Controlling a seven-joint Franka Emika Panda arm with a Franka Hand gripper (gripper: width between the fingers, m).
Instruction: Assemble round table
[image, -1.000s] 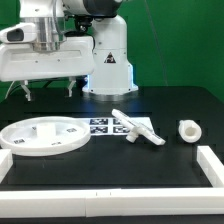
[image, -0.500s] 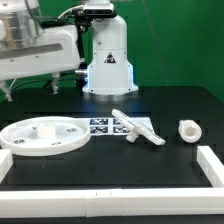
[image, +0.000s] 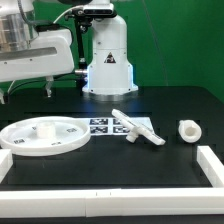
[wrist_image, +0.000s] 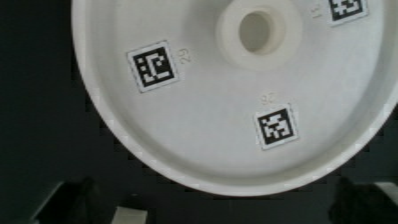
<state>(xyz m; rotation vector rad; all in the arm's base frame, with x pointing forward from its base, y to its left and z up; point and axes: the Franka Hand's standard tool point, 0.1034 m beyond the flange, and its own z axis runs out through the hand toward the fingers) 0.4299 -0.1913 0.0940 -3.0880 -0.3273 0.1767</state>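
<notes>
Black table (image: 60, 172) fills the scene, matte and dark, and in the wrist view that same dark surface (wrist_image: 36, 100) shows as well. Out in the middle lies the marker board (image: 100, 125), flat on the table, its black-and-white square tags facing up. A white rail (image: 100, 206) runs along the near edge, meeting another rail (image: 212, 165) at the exterior view's right, and a short stretch of rail (image: 7, 163) sits at the exterior view's left. Behind it all, a plain green backdrop (image: 180, 40) closes off the far side.
</notes>
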